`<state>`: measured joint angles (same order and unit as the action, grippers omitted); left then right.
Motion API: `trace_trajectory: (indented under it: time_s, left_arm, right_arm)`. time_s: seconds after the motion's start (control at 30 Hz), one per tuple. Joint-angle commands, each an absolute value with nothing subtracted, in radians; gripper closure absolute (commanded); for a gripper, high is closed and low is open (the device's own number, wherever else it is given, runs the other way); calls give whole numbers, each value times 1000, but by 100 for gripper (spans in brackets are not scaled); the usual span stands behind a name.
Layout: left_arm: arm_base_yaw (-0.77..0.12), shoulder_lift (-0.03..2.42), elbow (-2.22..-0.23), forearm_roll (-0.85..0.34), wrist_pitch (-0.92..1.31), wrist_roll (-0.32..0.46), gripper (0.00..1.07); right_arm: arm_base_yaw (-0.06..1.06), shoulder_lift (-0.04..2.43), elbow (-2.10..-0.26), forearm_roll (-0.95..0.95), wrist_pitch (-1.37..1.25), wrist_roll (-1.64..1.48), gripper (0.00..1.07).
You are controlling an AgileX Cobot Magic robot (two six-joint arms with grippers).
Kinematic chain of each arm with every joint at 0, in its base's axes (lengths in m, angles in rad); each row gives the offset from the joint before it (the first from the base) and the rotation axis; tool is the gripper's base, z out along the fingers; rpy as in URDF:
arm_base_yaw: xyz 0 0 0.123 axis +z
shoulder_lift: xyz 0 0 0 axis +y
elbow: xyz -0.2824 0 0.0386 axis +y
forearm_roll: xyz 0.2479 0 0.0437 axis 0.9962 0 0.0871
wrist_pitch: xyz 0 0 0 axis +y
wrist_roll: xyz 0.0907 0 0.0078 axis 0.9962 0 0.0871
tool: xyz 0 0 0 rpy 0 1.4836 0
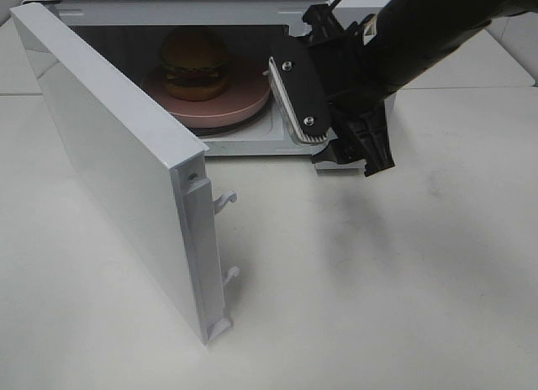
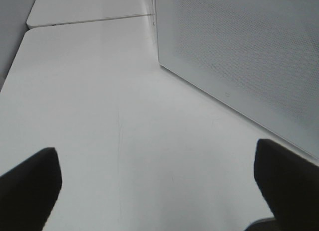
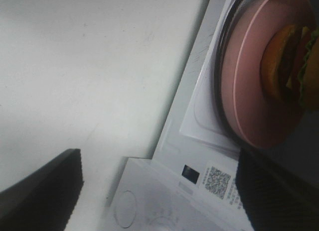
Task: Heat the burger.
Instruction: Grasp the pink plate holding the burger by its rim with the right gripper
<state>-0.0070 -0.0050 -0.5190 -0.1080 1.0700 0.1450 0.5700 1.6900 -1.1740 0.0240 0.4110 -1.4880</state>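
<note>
Right wrist view shows the right gripper (image 3: 157,191) with its two dark fingers (image 3: 45,186) spread wide apart and nothing between them. It hangs just outside the front edge of the microwave (image 3: 199,156), over the strip that carries a small QR-code sticker (image 3: 218,179). Past the fingers lies the pink plate (image 3: 249,91) on the turntable inside the cavity, and the burger (image 3: 291,66) sits on that plate.

From the exterior high camera the right gripper (image 1: 336,125) is at the right side of the oven's opening, tilted, clear of the plate (image 1: 239,100). The burger (image 1: 195,64) stands upright toward the back of the plate, bun on top, lettuce showing at its edge. The microwave door (image 1: 118,167) is swung wide open to the left, resting over the white table (image 1: 378,281).

The left gripper (image 2: 159,186) also stands spread open and empty, well above the table (image 2: 99,101), beside the outer face of the open microwave door.
</note>
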Motion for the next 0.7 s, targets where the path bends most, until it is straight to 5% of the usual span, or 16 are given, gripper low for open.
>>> trace_trajectory:
  time_s: [0.03, 0.7]
  left_arm:
    - [-6, -10, -516, -110, 1071, 140, 9]
    - [-6, -10, -516, -110, 1071, 140, 9]
  right_arm:
    - [586, 1735, -1222, -17, 413, -1471, 23]
    - [621, 2036, -1512, -198, 386, -1208, 25]
